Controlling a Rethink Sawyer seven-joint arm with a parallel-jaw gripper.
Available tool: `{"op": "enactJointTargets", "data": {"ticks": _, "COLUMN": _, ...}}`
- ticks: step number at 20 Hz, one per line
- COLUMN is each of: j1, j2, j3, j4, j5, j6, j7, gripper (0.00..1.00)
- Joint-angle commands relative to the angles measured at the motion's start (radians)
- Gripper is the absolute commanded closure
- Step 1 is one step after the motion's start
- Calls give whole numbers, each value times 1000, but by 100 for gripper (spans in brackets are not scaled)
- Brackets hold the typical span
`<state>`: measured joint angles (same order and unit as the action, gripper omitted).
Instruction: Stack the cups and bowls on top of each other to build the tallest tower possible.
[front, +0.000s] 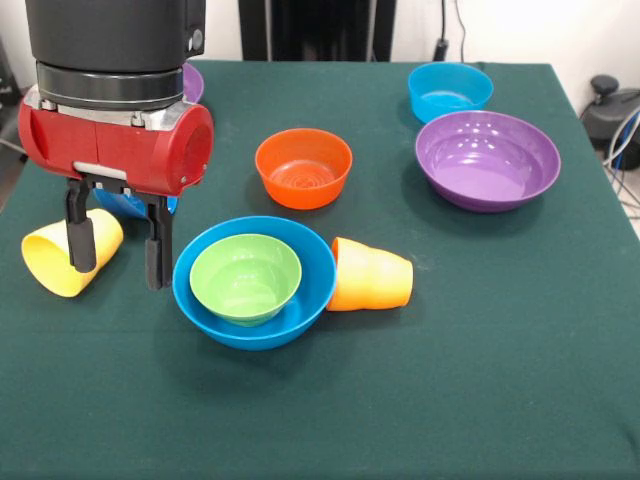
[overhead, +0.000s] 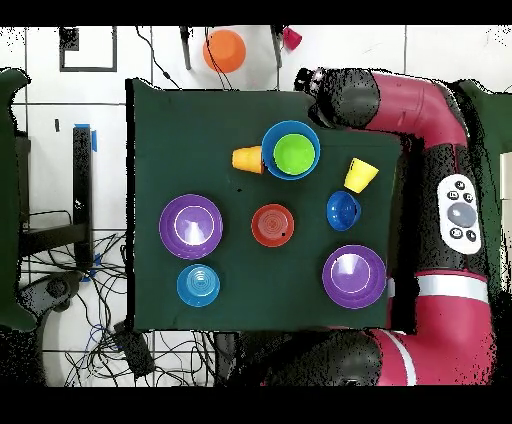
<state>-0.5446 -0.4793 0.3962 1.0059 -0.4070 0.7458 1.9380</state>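
A green bowl (front: 246, 277) (overhead: 294, 152) sits inside the large blue bowl (front: 300, 300) (overhead: 270, 140). An orange cup (front: 372, 276) (overhead: 247, 159) lies on its side against that bowl. A yellow cup (front: 50, 262) (overhead: 361, 175) lies tipped at the left in the front view. My gripper (front: 120, 277) hangs open between the yellow cup and the blue bowl, its left finger in front of the yellow cup. Behind the fingers a dark blue bowl (front: 125, 205) (overhead: 343, 209) peeks out. In the overhead view the gripper is hidden under the arm.
An orange bowl (front: 303, 167) (overhead: 272, 224), a cyan bowl (front: 449, 90) (overhead: 197, 285) and two purple bowls (front: 487, 158) (overhead: 190, 225) (front: 192, 82) (overhead: 354, 275) stand apart on the green table (front: 450, 380). Off the table lie an orange round thing (overhead: 224, 50) and a small red thing (overhead: 292, 38).
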Motion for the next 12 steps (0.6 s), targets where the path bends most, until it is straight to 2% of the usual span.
{"op": "enactJointTargets", "data": {"ticks": 1, "j1": -85, "j2": 13, "j3": 146, "j4": 31, "j5": -13, "j6": 143, "j7": -483, "gripper": 0}}
{"op": "enactJointTargets", "data": {"ticks": 5, "j1": -88, "j2": 11, "j3": 150, "j4": 29, "j5": -25, "j6": 153, "j7": -463, "gripper": 0}}
{"op": "enactJointTargets", "data": {"ticks": 12, "j1": -96, "j2": 22, "j3": 139, "j4": 62, "j5": -65, "j6": 104, "j7": -465, "gripper": 0}}
